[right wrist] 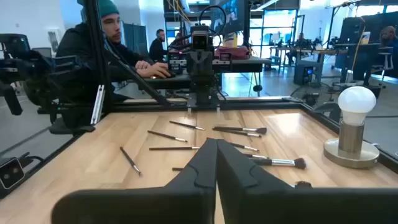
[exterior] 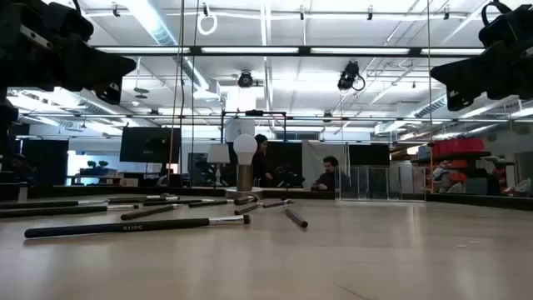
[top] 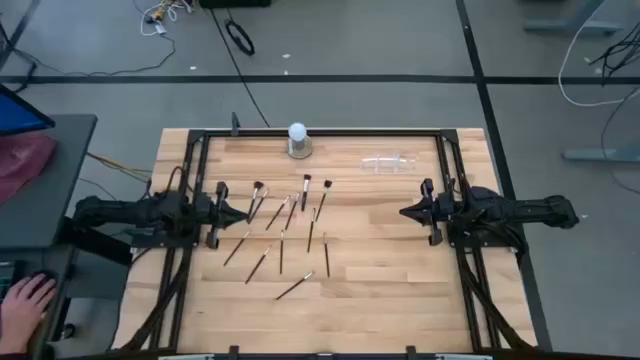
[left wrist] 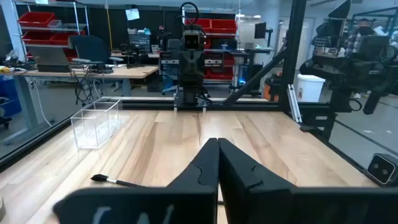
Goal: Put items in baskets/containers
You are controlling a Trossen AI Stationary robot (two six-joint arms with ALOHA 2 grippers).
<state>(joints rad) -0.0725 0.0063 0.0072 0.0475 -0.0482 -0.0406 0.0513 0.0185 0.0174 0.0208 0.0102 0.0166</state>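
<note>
Makeup brushes [top: 285, 230] scattered loose across the middle of the tabletop [top: 380, 280]. Clear holder [top: 388, 163] standing apart toward the upper right. Left pincer [top: 243, 211] closed, empty, at centre left; right pincer [top: 405, 212] closed, empty, at centre right. White ball [top: 297, 132] at top centre.

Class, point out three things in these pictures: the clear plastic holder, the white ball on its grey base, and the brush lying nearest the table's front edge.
clear plastic holder [top: 388, 163]: high view, middle of its body.
white ball [top: 297, 131]: high view, top of the ball.
front brush [top: 294, 287]: high view, middle of its handle.
</note>
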